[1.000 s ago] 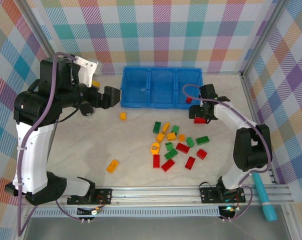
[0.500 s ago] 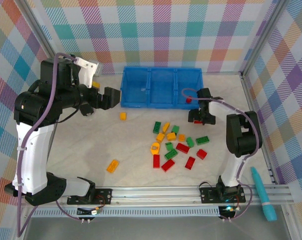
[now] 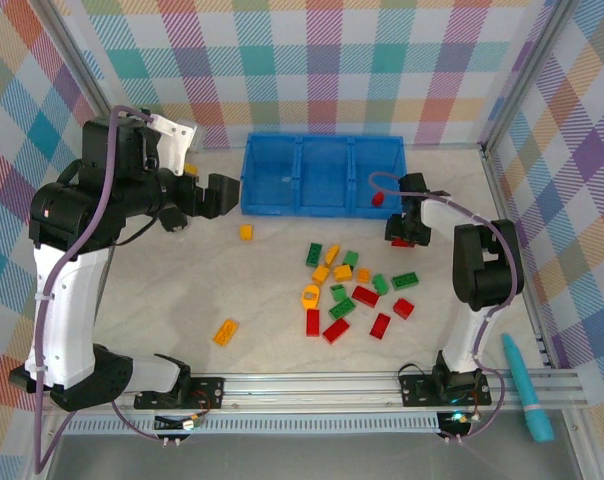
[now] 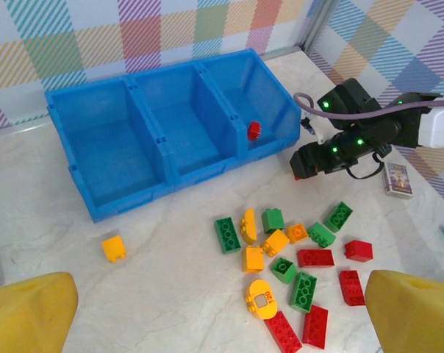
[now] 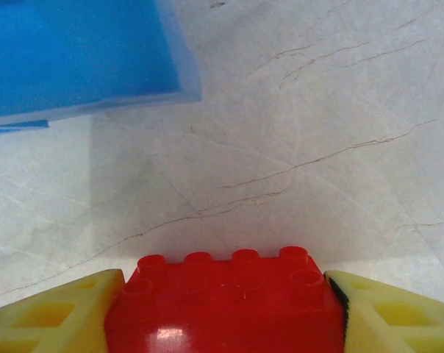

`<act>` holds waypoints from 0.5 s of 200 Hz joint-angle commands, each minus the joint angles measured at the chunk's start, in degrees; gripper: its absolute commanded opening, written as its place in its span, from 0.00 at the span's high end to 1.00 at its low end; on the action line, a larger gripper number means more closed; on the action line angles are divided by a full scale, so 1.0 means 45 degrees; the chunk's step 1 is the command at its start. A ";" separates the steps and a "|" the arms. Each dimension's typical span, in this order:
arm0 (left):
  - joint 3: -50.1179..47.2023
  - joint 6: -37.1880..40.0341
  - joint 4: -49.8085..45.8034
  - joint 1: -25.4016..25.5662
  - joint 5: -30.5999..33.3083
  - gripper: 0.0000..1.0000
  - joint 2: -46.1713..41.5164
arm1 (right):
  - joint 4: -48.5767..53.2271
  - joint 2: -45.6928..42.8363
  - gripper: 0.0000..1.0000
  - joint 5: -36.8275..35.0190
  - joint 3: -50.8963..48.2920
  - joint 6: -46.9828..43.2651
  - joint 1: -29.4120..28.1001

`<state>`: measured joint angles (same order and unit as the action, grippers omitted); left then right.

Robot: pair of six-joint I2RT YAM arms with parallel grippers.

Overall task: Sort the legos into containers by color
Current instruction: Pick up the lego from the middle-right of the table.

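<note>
Got a red brick (image 5: 226,305) pinched in the right claw (image 3: 403,236), just beside the right end of the blue bin (image 3: 312,208). Seeing the left claw (image 3: 214,193) wide open, empty.

Bright, even light from above leaves only soft, pale shadows on the bench (image 3: 172,290), while in the right wrist view the red brick (image 5: 226,309) sits blurred close to the lens with a small white glare spot on its face.

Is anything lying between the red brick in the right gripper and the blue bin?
Nothing: in the right wrist view, bare marbled tabletop separates the red studded plastic brick from the blue plastic bin.
</note>
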<state>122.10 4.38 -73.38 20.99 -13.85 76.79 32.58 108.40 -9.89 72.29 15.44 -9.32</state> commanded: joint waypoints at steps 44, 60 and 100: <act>0.0039 0.0392 -0.0021 0.0139 0.0438 0.00 -0.0193 | 0.1387 -0.1351 0.50 0.0398 0.0846 -0.0356 0.0099; 0.0037 0.0413 -0.0039 0.0139 0.0566 0.00 -0.0190 | 0.1912 -0.1685 0.51 0.0492 0.1686 -0.0496 0.0080; -0.0174 0.0545 -0.0041 0.0139 0.0787 0.00 -0.0200 | 0.1900 -0.1911 0.51 0.0958 0.3537 -0.0817 0.0079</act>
<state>122.06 5.67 -73.41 20.99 -11.55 76.77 40.21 101.54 -7.88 83.64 13.80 -9.32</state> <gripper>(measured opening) 0.999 0.631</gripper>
